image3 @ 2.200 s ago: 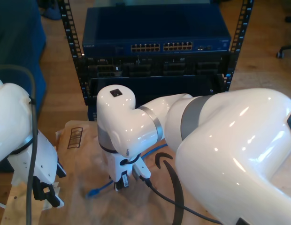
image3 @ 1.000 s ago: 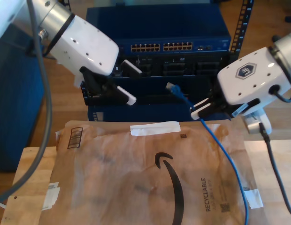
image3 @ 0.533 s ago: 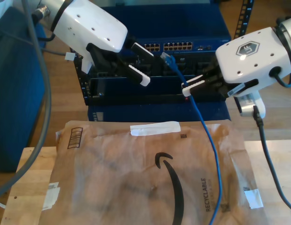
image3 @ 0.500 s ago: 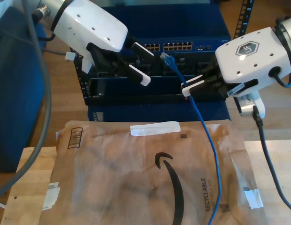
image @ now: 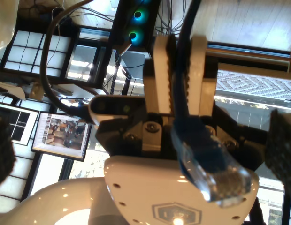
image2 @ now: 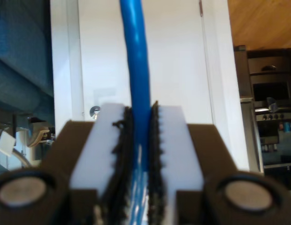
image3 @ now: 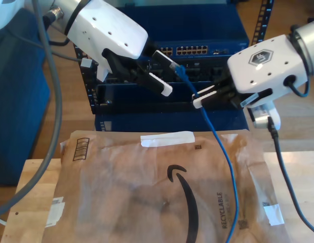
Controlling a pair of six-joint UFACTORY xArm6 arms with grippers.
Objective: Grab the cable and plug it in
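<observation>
Cable held up before the rack

A blue network switch (image3: 167, 30) sits in the rack beyond a brown paper mailer (image3: 147, 192) on the counter (image3: 30, 177). My second hand (image3: 198, 100) is clamped on the cable (image3: 223, 152). My first hand (image3: 168, 75) is spread apart, with the plug (image: 216, 173) between its fingers.

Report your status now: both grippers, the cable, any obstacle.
My second gripper shut on cable. My first gripper open at plug. Nothing visible blocking the switch.
</observation>
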